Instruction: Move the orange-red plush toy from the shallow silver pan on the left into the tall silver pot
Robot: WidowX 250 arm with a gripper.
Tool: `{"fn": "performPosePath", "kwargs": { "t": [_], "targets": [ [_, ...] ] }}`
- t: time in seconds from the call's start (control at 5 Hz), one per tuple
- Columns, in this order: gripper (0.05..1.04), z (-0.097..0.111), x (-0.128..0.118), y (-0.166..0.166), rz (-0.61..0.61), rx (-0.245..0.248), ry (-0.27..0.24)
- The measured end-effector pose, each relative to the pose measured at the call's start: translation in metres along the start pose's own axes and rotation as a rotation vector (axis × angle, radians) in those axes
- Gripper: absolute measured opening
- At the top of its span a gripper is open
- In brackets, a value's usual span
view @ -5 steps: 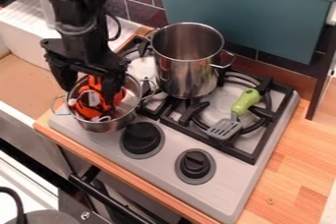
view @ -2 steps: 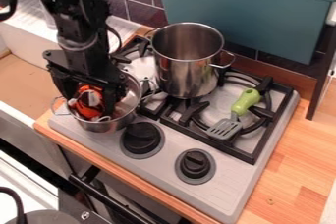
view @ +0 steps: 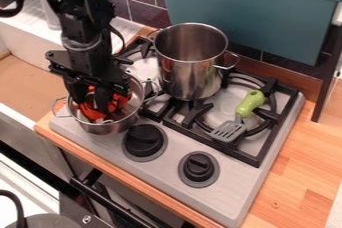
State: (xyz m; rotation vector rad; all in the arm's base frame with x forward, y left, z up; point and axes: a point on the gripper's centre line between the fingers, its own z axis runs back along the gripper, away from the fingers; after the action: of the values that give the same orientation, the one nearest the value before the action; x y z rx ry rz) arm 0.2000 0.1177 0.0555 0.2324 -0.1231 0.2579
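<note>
An orange bundle (view: 119,102) with white patches is gripped inside a small steel pot (view: 107,128) at the front left of a silver stove (view: 224,194). The black gripper (view: 92,106) is pointed down through the pot's open top, an angle apparently suited to clearing the rim. Its fingers are set close together, with orange material pinched between them, seemingly to secure a soft, uneven shape; how firmly it is held cannot be told. A tall steel pot (view: 189,74) is stood upright just beside, its weight borne by the black grate (view: 256,160). A green-handled spatula (view: 248,104) is laid flat across the grate over the right burner, where its length seems well supported. Two black knobs are set along the stove's front, within easy reach.
</note>
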Motion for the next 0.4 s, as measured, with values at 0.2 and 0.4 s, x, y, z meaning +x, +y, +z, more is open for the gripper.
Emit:
{"fn": "performPosePath", "kwargs": {
  "t": [0.2, 0.4],
  "targets": [
    [0.227, -0.0007, 0.0017, 0.0007, 0.009, 0.007, 0.005],
    [0.161, 0.0017, 0.0055, 0.0017, 0.017, 0.009, 0.004]
  ]
}}
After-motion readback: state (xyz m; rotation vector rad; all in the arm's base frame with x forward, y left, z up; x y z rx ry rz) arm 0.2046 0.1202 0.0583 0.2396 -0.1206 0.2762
